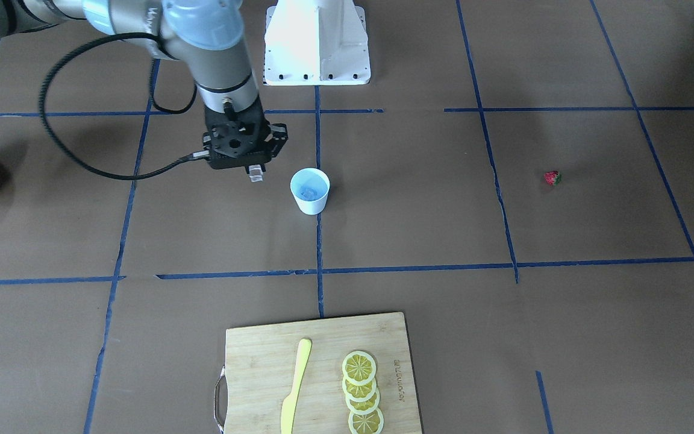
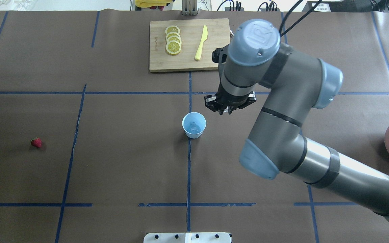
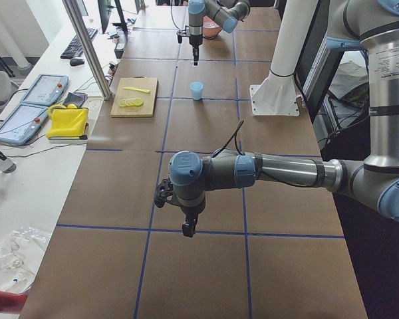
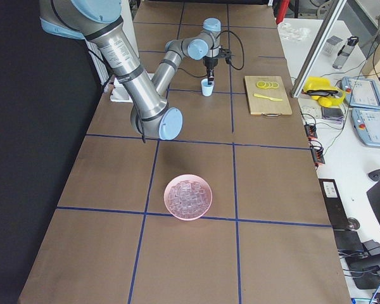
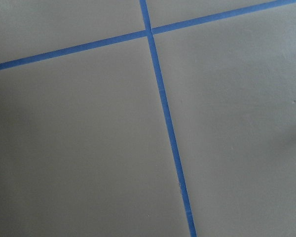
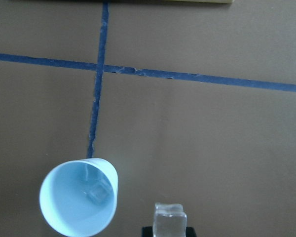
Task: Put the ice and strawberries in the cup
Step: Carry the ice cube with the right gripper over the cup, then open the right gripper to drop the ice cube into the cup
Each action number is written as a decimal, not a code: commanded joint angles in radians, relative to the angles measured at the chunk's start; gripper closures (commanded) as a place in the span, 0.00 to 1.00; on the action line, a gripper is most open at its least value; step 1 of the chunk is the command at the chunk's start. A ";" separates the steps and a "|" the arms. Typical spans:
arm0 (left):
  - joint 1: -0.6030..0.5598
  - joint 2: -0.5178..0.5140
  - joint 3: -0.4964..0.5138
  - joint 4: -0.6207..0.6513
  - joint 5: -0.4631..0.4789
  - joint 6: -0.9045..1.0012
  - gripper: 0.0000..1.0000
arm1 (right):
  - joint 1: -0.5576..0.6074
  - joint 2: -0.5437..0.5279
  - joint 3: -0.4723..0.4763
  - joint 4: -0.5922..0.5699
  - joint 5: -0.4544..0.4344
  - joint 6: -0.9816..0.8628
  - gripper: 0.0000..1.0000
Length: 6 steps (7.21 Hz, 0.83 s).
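On the brown table (image 1: 419,199), the right gripper (image 1: 255,170) pinches a small clear ice cube (image 6: 170,217) just right of the pale blue cup (image 1: 309,191) — hard, light, slippery, so squeeze its flat sides. The left gripper (image 3: 187,229) is holding nothing.

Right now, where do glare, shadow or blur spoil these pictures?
Front-facing view: glare washes out the white robot base. Right wrist view: the ice cube at the bottom edge looks slightly soft. Overhead view: the strawberry casts only a faint shadow.
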 commanded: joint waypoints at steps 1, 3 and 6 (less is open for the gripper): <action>0.000 0.001 0.003 0.000 0.000 0.000 0.00 | -0.086 0.095 -0.118 0.026 -0.083 0.121 1.00; 0.000 0.000 0.006 0.000 0.000 0.000 0.00 | -0.113 0.094 -0.121 0.046 -0.105 0.146 1.00; 0.000 0.001 0.006 0.000 0.000 0.000 0.00 | -0.114 0.091 -0.123 0.048 -0.123 0.146 0.26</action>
